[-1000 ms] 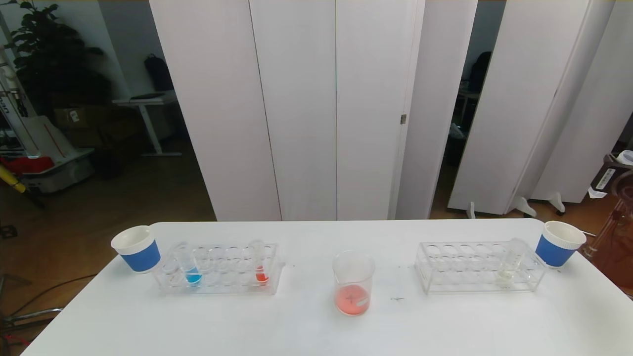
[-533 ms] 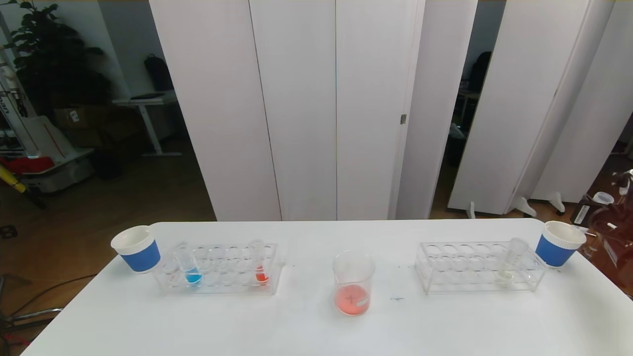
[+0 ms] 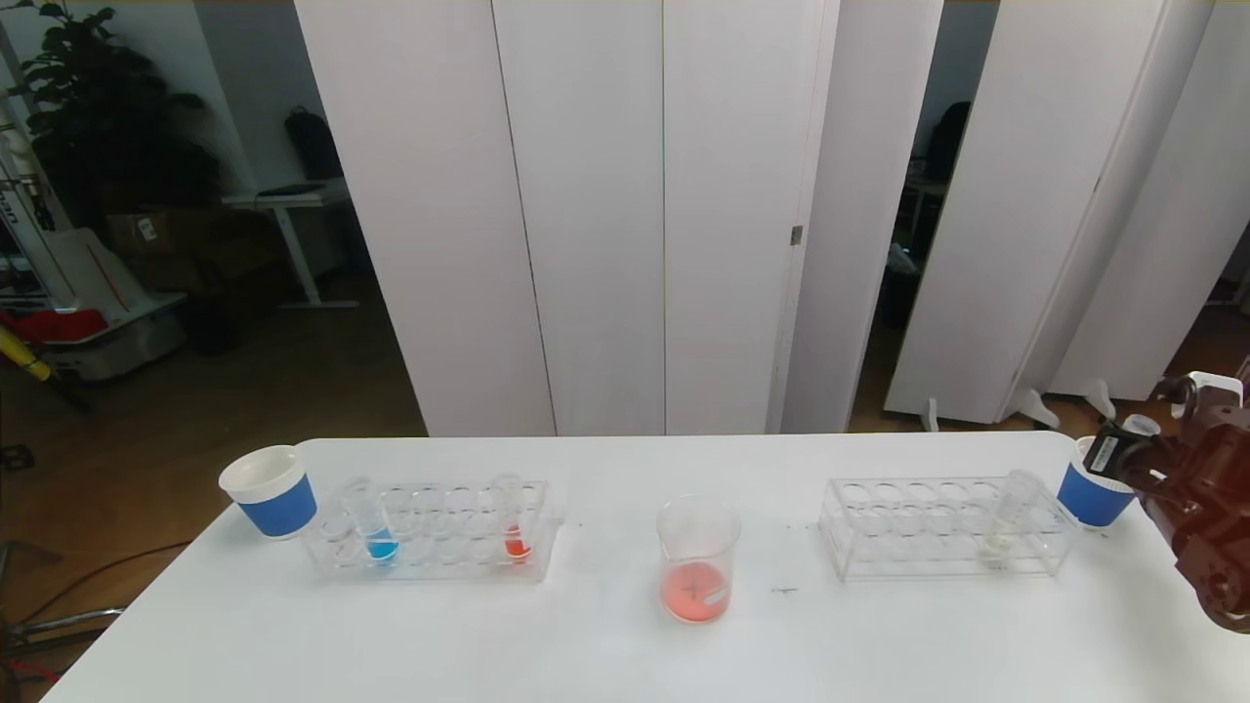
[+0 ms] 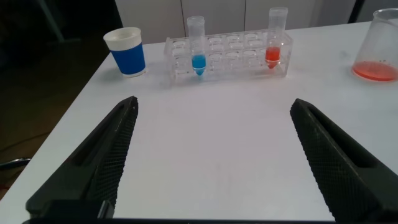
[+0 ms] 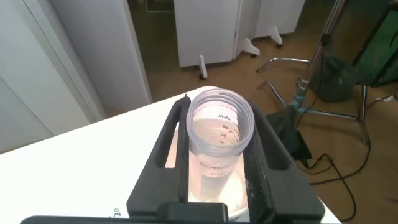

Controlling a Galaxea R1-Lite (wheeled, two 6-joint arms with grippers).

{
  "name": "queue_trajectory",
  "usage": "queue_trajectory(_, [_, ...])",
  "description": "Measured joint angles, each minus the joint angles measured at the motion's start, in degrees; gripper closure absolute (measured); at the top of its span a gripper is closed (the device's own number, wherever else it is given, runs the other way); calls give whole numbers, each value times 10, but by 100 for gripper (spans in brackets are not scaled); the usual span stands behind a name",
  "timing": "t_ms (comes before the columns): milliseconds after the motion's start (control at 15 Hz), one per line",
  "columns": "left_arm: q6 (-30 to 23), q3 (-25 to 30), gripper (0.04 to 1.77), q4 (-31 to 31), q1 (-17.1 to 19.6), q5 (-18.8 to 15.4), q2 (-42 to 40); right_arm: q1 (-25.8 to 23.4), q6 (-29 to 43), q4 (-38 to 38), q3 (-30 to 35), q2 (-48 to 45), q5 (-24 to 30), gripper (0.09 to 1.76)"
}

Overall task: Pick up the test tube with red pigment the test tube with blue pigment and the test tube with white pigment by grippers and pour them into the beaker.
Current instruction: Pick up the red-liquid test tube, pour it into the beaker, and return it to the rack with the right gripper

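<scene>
At the right edge of the head view the right hand [image 3: 1133, 451] is dark brownish with a white barcode label and a white block, while the left hand [image 4: 211, 165] shows two black, finely textured fingers [image 4: 102, 158].

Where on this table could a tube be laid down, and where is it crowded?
Bare table lies along the near edge, between the left rack and beaker, and between beaker and right rack. Crowded: the right corner, where the right gripper holds a tube over a paper cup.

Clear tube [image 5: 220, 127] held in right gripper [image 5: 217, 155]: faint graduation print, unreadable.
Beaker [image 3: 696, 558] patch: no legible writing.
</scene>
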Motion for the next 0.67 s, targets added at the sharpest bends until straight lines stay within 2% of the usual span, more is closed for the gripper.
queue_trajectory(467, [0,0,6,0,0,0,0,6,8,1,-1,6,0,128])
queue_trajectory(533, [0,0,6,0,0,0,0,6,14,1,-1,6,0,124])
queue_trajectory(600, [0,0,6,0,0,0,0,5,14,1,-2,6,1,105])
queue_trajectory(667, [0,0,6,0,0,0,0,2,15,2,-2,6,1,70])
